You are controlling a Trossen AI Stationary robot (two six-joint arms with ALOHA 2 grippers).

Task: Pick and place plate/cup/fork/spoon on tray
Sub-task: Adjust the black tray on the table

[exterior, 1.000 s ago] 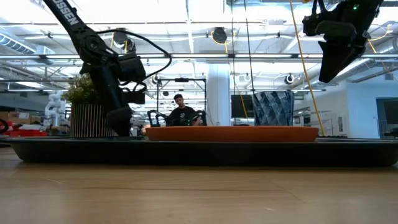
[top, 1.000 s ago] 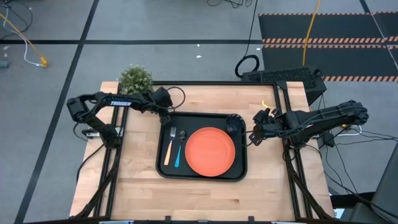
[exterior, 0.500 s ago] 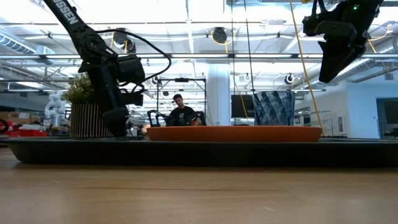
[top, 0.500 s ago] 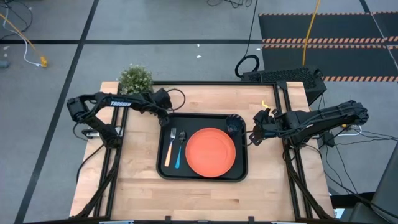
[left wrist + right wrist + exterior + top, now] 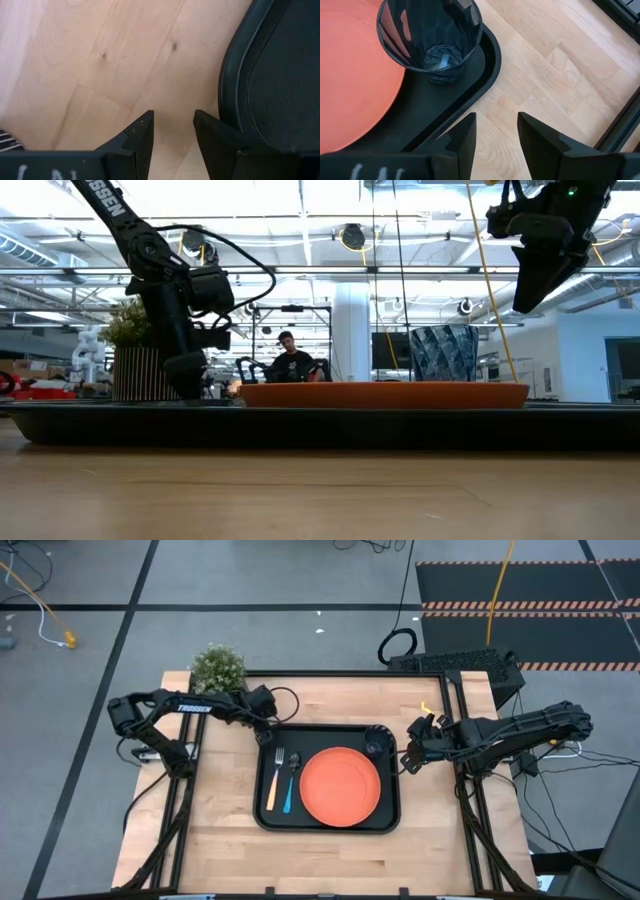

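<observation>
From above, the tray (image 5: 327, 822) holds the plate (image 5: 340, 784), the cup (image 5: 378, 743), the fork (image 5: 272, 778) and the spoon (image 5: 290, 779), both lengthwise front to back. The left gripper (image 5: 266, 732) is nearer these two. In each wrist view, the left gripper (image 5: 173, 122) and right gripper (image 5: 496, 125) stand open, empty, over the counter (image 5: 100, 60) beside the tray rim.

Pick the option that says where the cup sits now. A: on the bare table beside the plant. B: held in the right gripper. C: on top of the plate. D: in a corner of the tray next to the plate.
D: the cup stands upright in a corner of the tray, just beside the plate.
</observation>
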